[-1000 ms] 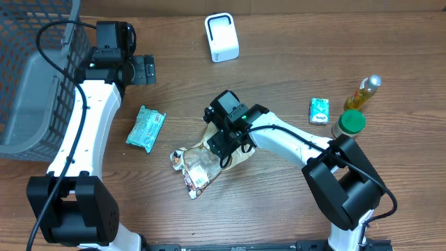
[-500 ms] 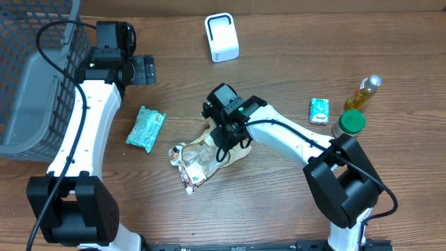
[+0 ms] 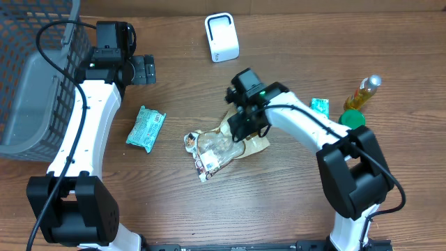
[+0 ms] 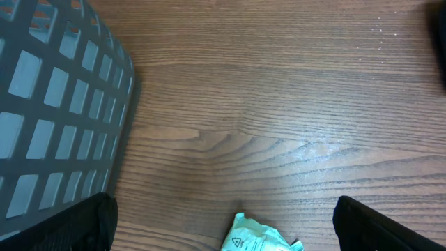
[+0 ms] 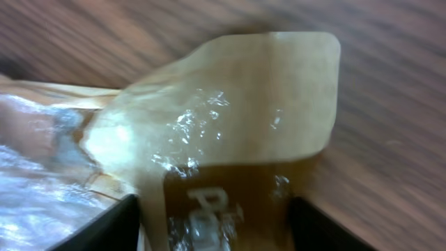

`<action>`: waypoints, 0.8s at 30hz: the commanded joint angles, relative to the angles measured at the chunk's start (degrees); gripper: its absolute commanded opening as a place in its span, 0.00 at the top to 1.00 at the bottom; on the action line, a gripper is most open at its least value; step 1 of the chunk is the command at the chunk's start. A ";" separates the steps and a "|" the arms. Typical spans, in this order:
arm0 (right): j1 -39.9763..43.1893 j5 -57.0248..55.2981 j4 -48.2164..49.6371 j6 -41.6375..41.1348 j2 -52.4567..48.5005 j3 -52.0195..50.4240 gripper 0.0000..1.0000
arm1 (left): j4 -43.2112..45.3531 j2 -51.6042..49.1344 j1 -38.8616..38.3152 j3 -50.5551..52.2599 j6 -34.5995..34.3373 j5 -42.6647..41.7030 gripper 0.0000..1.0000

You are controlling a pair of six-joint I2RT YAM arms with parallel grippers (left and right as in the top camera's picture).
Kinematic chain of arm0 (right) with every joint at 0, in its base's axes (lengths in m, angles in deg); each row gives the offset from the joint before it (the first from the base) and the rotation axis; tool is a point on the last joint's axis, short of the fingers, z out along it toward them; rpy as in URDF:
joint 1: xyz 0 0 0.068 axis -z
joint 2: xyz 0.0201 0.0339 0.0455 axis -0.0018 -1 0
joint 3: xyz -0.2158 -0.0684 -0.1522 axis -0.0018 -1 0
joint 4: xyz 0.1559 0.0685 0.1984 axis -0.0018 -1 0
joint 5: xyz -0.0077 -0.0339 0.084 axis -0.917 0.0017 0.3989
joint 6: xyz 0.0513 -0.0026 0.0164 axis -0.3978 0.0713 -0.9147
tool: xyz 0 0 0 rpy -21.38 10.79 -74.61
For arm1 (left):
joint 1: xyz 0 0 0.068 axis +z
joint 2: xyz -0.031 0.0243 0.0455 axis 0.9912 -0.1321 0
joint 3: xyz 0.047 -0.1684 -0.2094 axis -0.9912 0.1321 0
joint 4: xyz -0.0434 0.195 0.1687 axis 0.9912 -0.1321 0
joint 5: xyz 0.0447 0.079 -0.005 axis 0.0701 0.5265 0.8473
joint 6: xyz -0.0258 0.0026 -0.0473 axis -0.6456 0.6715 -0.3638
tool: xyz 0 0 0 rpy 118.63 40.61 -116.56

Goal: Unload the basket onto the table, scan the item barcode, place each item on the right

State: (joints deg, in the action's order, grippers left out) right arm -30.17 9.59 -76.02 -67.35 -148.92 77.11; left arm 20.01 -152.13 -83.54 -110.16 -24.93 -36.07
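A crumpled snack bag [image 3: 217, 148], clear plastic with a brown end, lies at the middle of the table. My right gripper [image 3: 244, 129] stands over its brown end. In the right wrist view that brown end [image 5: 244, 104] fills the space between the two dark fingers [image 5: 104, 226], but my right gripper [image 5: 216, 230] is not closed on it. The white barcode scanner [image 3: 221, 37] stands upright at the back, apart from the bag. My left gripper [image 3: 143, 70] rests far left by the basket, and in its wrist view the left gripper [image 4: 223, 230] is wide open with nothing in it.
A grey mesh basket [image 3: 28, 90] fills the left edge. A green packet [image 3: 145, 127] lies left of the bag; its tip [image 4: 261, 238] shows in the left wrist view. A small green box [image 3: 319, 106], a green-lidded jar [image 3: 352, 120] and a yellow bottle [image 3: 364, 92] stand at the right.
My right gripper has moved right and toward the back, and the snack bag has slid along with it. The left arm has not moved.
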 commanded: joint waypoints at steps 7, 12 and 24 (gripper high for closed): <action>2.49 -0.55 -0.04 0.04 -1.38 0.50 0.00 | 0.17 1.03 -0.26 -1.16 1.27 0.17 0.00; 1.36 -0.28 1.09 0.02 -3.21 -0.70 0.04 | 0.20 1.03 -0.26 -1.16 1.27 0.17 0.00; -2.32 0.39 1.99 -5.99 -5.88 -2.34 0.25 | 0.20 1.03 -0.26 -1.16 1.27 0.17 0.00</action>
State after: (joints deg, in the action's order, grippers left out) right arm -32.07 10.00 -73.48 -69.64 -152.07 76.19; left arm 19.99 -152.13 -83.54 -110.16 -24.93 -36.07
